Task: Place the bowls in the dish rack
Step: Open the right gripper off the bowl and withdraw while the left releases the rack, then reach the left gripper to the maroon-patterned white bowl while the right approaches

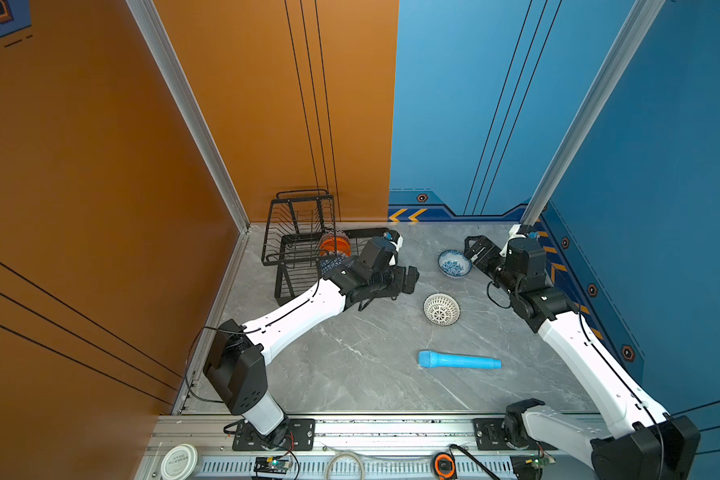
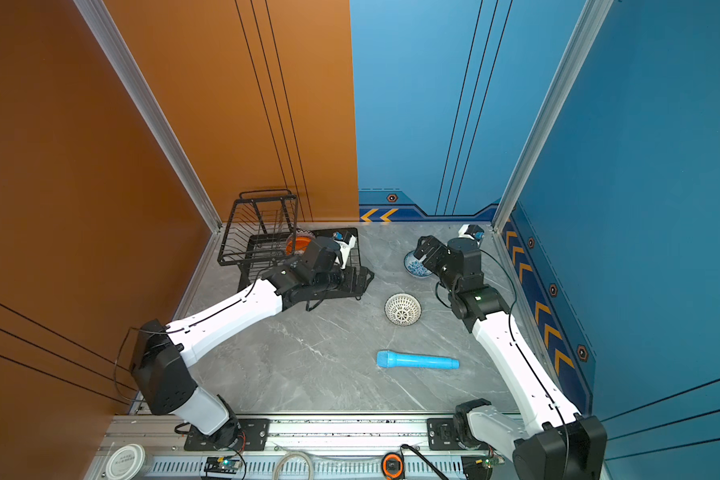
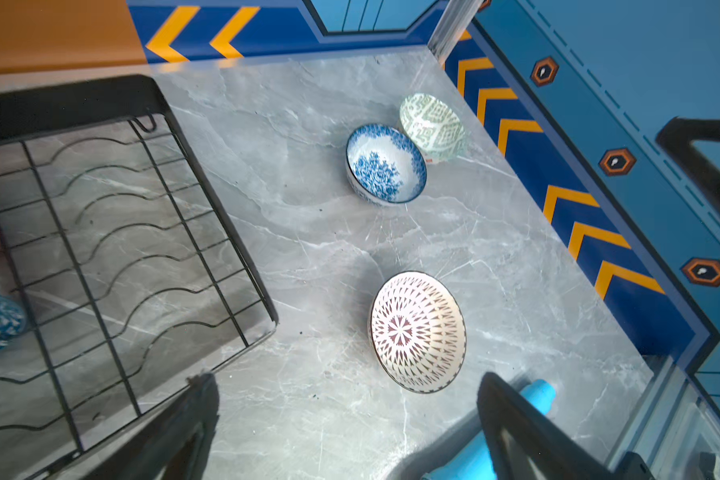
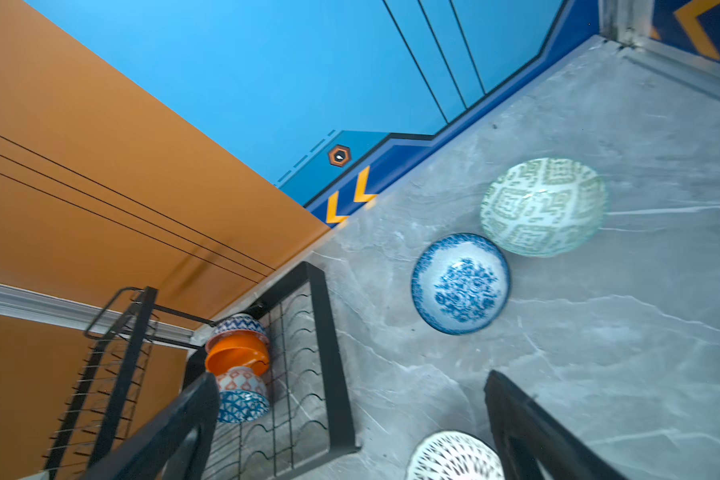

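Bowls sit in two places. The plain orange bowl (image 4: pixel 238 356), the orange-white diamond bowl (image 4: pixel 242 381) and the blue triangle bowl (image 4: pixel 242 406) stand on edge, packed together, in the lower tray of the dish rack (image 4: pixel 333 353) at the table's (image 1: pixel 350 374) far left. The white-blue floral bowl (image 1: pixel 454 262) and the pale green bowl (image 3: pixel 433 126) sit just beside each other at the far right, and the white dark-dotted bowl (image 1: pixel 441 309) sits apart, nearer the front. The left gripper (image 1: pixel 406 280) hangs by the rack's right edge, jaws spread and empty. The right gripper (image 1: pixel 476 249), likewise spread and empty, is beside the floral bowl. A light blue cylinder (image 1: pixel 458 360) lies toward the front.
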